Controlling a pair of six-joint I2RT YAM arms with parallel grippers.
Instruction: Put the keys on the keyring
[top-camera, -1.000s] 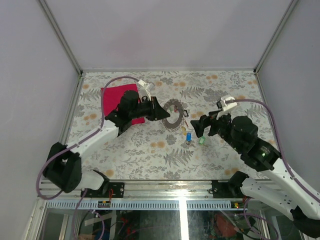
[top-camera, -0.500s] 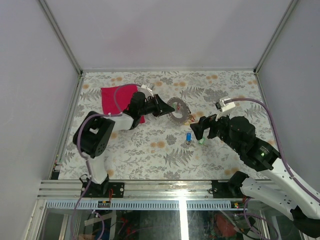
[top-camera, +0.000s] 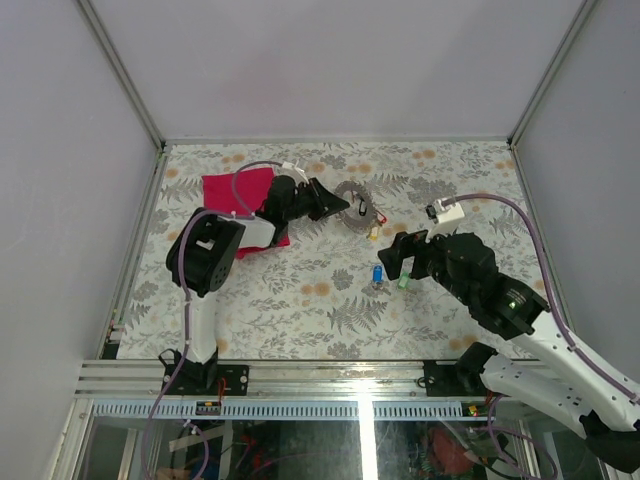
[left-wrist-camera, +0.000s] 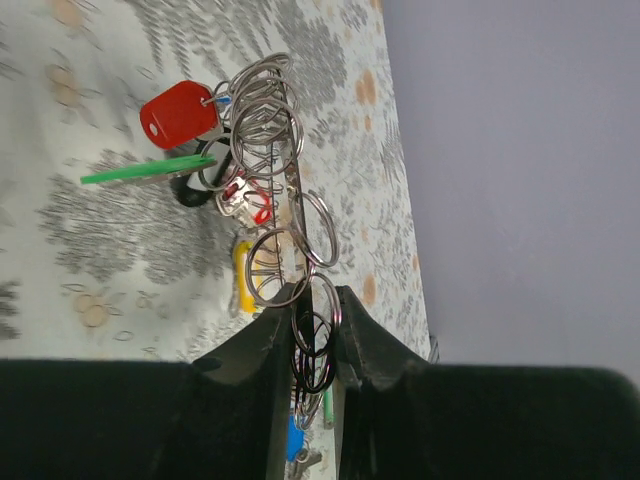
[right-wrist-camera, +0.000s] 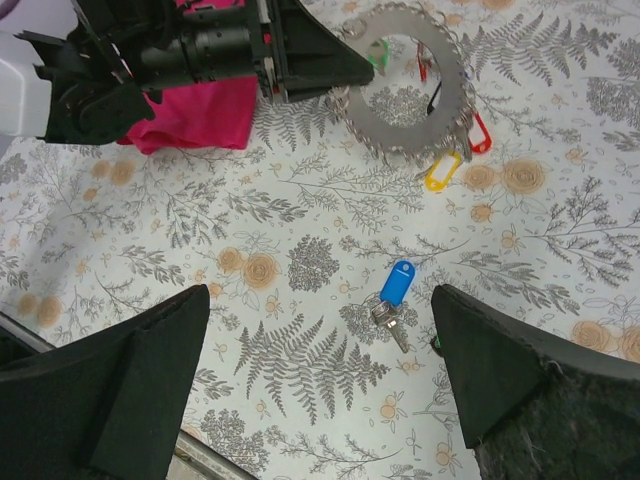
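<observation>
My left gripper (top-camera: 336, 204) is shut on the rim of the keyring (top-camera: 354, 207), a grey toothed ring held tilted off the table. In the left wrist view the keyring (left-wrist-camera: 268, 140) runs edge-on away from the black fingers (left-wrist-camera: 262, 350). Red (left-wrist-camera: 178, 112), green (left-wrist-camera: 150, 172) and yellow (left-wrist-camera: 240, 276) tags hang from it. A loose key with a blue tag (right-wrist-camera: 397, 285) lies on the table between the jaws of my open right gripper (right-wrist-camera: 330, 400), well below them. A green-tagged key (top-camera: 404, 281) lies beside the right finger, mostly hidden in the right wrist view.
A magenta cloth (top-camera: 240, 190) lies at the back left under the left arm. The left arm is folded back tightly over it. Grey walls enclose the floral table (top-camera: 300, 310) on three sides.
The left arm has folded back and carried the keyring toward the far side and a little right, tilting it. The right gripper has lowered slightly over the blue key.
</observation>
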